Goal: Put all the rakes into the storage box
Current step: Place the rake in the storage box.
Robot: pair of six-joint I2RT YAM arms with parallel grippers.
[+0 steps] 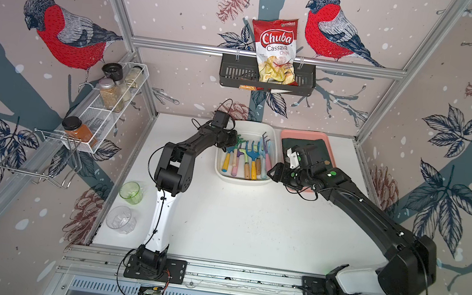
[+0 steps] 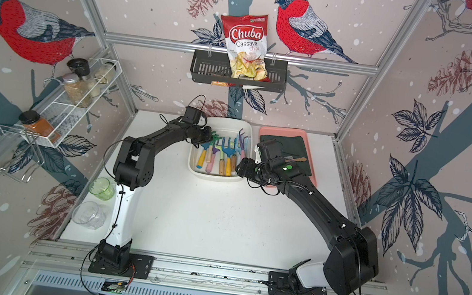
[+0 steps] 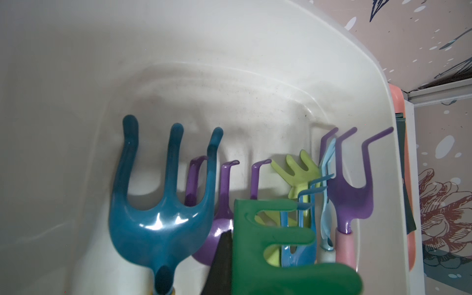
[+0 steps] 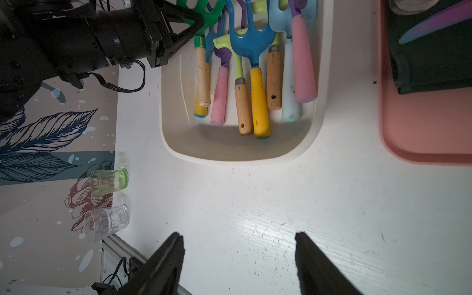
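Note:
My left gripper (image 1: 231, 139) (image 2: 208, 136) is shut on the green head of the rake (image 1: 237, 140) (image 2: 214, 137) (image 3: 268, 229) over the far left part of the white storage box (image 1: 242, 180) (image 2: 214, 177) (image 3: 229, 51) (image 4: 229, 161). In the left wrist view one dark finger (image 3: 221, 260) presses against the green head. The rake's wooden handle (image 4: 203, 76) slants down into the box, over a yellow-handled tool. Several other coloured hand tools lie side by side in the box. My right gripper (image 1: 275, 172) (image 2: 243, 166) (image 4: 238, 255) hangs open and empty over the table by the box's near right corner.
A pink tray (image 1: 293, 132) (image 4: 421, 153) with dark green cloth sits right of the box, under my right wrist. A green glass (image 1: 130, 192) and a clear glass (image 1: 119, 218) stand at the table's left edge. A black basket (image 1: 303, 82) with a chip bag hangs on the back wall.

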